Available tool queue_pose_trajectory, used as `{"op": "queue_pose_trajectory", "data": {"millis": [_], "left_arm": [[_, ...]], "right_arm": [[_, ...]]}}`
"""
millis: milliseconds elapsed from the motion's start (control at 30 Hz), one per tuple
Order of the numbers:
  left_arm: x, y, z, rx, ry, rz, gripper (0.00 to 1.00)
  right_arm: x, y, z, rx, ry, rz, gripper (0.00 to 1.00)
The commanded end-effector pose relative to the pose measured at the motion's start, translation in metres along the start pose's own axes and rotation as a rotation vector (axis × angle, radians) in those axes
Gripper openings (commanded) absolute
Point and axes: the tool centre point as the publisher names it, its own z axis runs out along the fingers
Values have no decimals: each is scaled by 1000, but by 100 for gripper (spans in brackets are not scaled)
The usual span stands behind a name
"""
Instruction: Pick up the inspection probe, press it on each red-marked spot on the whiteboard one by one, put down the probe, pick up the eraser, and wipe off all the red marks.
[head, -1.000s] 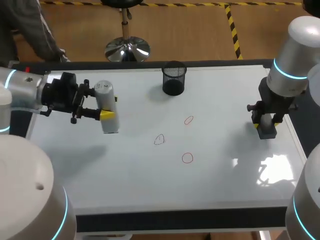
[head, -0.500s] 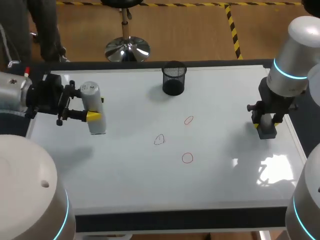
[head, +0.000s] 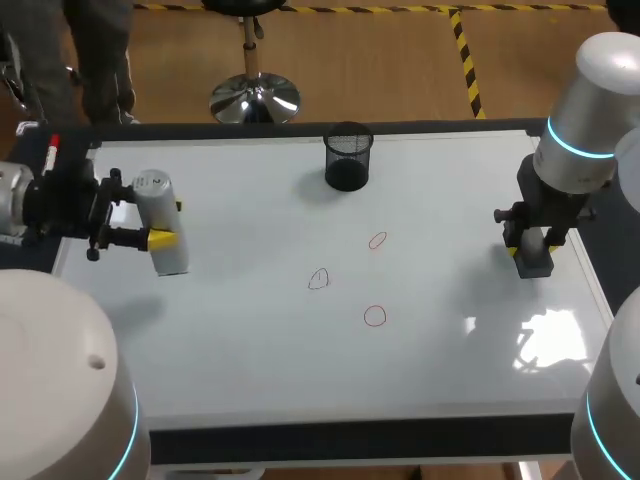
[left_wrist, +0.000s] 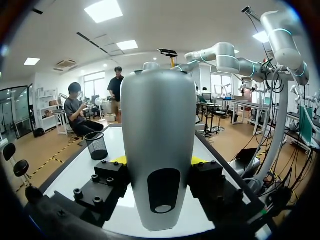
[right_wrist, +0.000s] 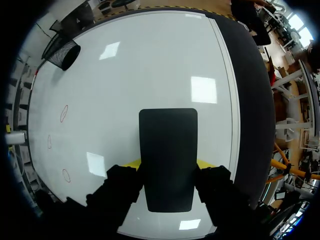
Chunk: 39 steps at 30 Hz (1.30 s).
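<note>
Glossy white whiteboard (head: 250, 350) with a dark rim, covering the tabletop. Left arm entering from the left edge, right arm from the right.

Over the board's left part, clear of the surface and well apart from the marks: left gripper (head: 163, 238) clamped on the inspection probe (head: 162, 215), yellow tips pressing its two sides. Probe held roughly upright. In the left wrist view, left gripper (left_wrist: 159, 160) around a smooth light-grey probe (left_wrist: 159, 145), narrower toward the bottom, rounded at the far end, with a dark oval opening low on the near face.

Near the board's right edge: right gripper (head: 530, 250) closed on the eraser (head: 535, 262), low at the board; contact with the surface not discernible. In the right wrist view, right gripper (right_wrist: 167, 163) flanking a dark rectangular eraser (right_wrist: 168, 155) with rounded corners.

Black mesh cup (head: 348, 157) at the far edge, near the middle.

Smallest: three drawn loops mid-board, one (head: 377, 240) farthest, one (head: 318, 279) to its left, one (head: 374, 316) nearest.
</note>
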Motion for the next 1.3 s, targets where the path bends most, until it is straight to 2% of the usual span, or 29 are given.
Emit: {"op": "queue_pose_trajectory", "data": {"millis": [33, 800, 933, 1167, 1300], "left_arm": [[3, -2, -1, 0, -5, 2, 0], [3, -2, -1, 5, 4, -2, 0], [3, -2, -1, 5, 4, -2, 0], [3, -2, -1, 5, 4, -2, 0], [3, -2, -1, 5, 4, -2, 0]], "right_arm": [[-1, 0, -1, 0, 1, -1, 0], [-1, 0, -1, 0, 1, -1, 0], [12, -7, -9, 19, 13, 14, 0], [31, -18, -8, 59, 13, 42, 0], [53, -27, -11, 70, -4, 33, 0]]}}
